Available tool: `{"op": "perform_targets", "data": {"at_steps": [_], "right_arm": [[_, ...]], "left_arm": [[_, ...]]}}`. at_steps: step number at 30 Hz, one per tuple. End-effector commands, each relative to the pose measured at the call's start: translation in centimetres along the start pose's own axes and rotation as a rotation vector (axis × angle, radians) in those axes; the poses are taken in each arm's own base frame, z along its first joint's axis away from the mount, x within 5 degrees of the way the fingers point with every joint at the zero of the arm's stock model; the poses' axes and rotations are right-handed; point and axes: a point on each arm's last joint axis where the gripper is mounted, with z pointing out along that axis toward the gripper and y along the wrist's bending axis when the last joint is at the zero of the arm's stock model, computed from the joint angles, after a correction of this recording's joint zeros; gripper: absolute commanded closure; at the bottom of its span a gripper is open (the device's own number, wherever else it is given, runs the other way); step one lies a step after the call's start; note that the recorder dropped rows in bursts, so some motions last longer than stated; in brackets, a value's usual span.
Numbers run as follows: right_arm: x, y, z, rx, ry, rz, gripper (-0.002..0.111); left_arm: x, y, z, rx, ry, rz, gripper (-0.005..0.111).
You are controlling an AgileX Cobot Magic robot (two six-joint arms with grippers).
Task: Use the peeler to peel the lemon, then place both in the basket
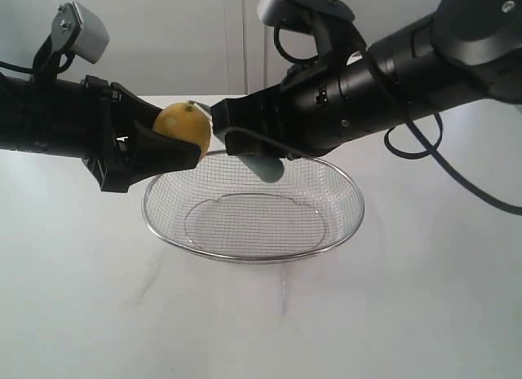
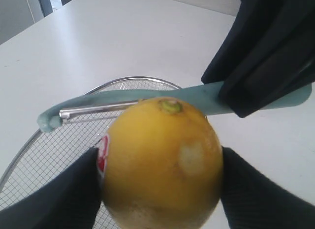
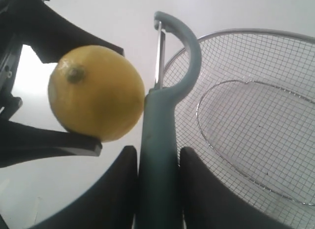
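Note:
My left gripper (image 1: 167,134) is shut on the yellow lemon (image 1: 184,127), holding it in the air above the left rim of the basket (image 1: 253,257). Its red-and-white sticker shows beside one finger (image 2: 59,194), and a pale patch marks the lemon (image 2: 162,165). My right gripper (image 1: 232,126) is shut on the teal handle of the peeler (image 3: 160,160). The curved head and metal blade of the peeler (image 2: 123,103) lie against the stem end of the lemon (image 3: 96,93). The silver wire-mesh basket (image 3: 256,37) sits below on the white table.
The white table (image 1: 81,297) spreads around the basket. Both black arms meet above the basket's back left rim. A light wall (image 1: 188,37) stands behind the table.

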Motion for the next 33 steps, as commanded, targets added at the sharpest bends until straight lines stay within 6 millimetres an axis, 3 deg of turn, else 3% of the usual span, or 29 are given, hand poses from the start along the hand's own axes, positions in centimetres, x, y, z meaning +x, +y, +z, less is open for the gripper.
{"op": "perform_targets", "data": {"at_steps": [1,7,17,25,33], "right_arm": [[-0.6,0.2,-0.7,0.003,-0.033,-0.024,0.108],[-0.7,0.3,-0.9,0.002,-0.040,-0.026,0.108],[-1.0,0.9,-3.0,0.021,-0.094,-0.058,0.108],[-1.1,1.8,-6.2,0.036,-0.149,-0.137,0.108],[-0.8,0.5,-6.5,0.186,-0.117,-0.137,0.108]], "left_arm": [[-0.2,-0.3,0.0,0.022,-0.020,-0.017,0.107],[-0.2,-0.3,0.0,0.022,-0.020,-0.017,0.107],[-0.2,-0.3,0.0,0.022,-0.020,-0.017,0.107],[-0.2,-0.3,0.0,0.022,-0.020,-0.017,0.107],[-0.1,-0.3,0.0,0.017,-0.020,-0.017,0.107]]}}
